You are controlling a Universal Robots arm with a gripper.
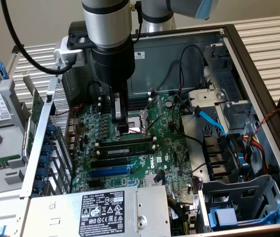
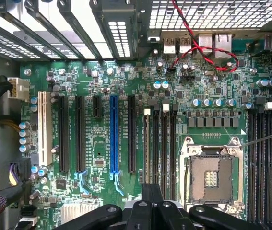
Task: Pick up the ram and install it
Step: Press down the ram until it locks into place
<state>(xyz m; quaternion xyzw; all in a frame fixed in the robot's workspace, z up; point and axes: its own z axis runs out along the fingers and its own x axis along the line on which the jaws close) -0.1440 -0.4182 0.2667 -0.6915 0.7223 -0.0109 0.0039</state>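
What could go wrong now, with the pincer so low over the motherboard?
1. The shut pincer hangs right beside the open processor socket; a sideways slip could bend its bare contacts.
2. The ram lies along a black memory socket close to the pincer. Whether it is fully seated cannot be told, so uneven pressing might strain the stick or the socket.

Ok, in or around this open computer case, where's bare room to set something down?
The power supply has a bare flat metal top, and the ribbed tabletop outside the case is free. The motherboard under the gripper and the cabled drive bay are crowded.
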